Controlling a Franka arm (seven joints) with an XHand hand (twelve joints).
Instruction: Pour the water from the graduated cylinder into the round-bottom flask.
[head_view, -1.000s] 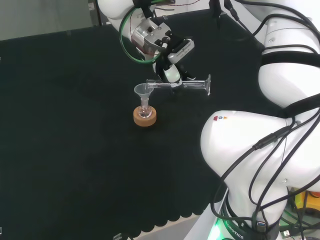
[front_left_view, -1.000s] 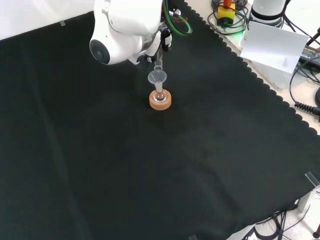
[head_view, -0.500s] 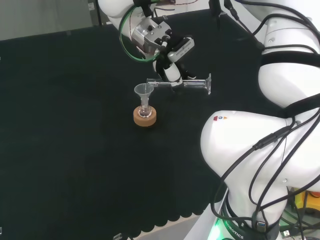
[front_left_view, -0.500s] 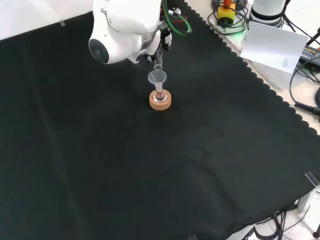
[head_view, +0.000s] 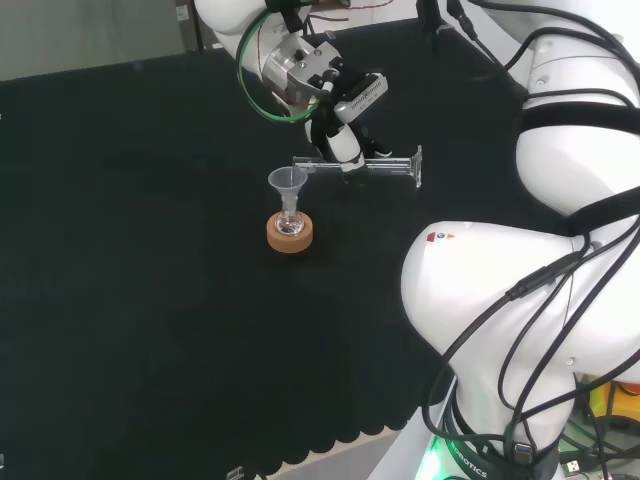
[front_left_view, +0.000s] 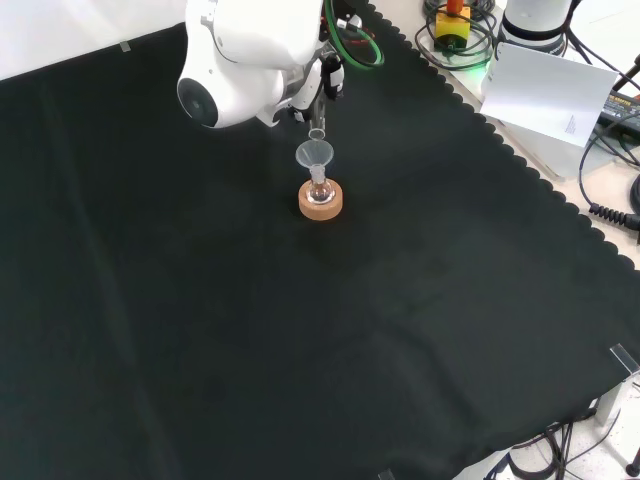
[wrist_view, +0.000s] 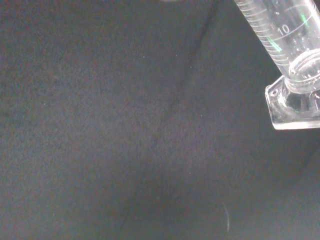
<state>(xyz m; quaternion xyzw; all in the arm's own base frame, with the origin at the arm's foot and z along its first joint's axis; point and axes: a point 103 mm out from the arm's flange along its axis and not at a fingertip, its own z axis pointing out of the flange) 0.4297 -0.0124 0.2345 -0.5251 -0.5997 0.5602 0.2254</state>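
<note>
Black cloth (head_view: 150, 300) covers most of the bench, and its scalloped edge runs along the lower right of the head view and the upper right of the front view. Near the upper middle of the head view a small round flask (head_view: 290, 226) sits on a cork ring (head_view: 290, 235), with a clear funnel (head_view: 287, 182) standing in its neck. In the front view the same flask (front_left_view: 319, 192), ring (front_left_view: 321, 201) and funnel (front_left_view: 315, 155) stand just below the big white arm link (front_left_view: 245, 55) at the top of the frame.

Just right of the funnel in the head view, the hand (head_view: 340, 135) has its fingers curled round a clear measuring cylinder (head_view: 385, 166) and holds it lying about level. Its mouth sits right over the funnel's rim, while its flat foot points to the right of the frame. The wrist view shows the marked tube and square foot of the cylinder (wrist_view: 295, 70) close up against the cloth (wrist_view: 125, 125). Whether any water is in the cylinder or the flask I cannot tell.
</note>
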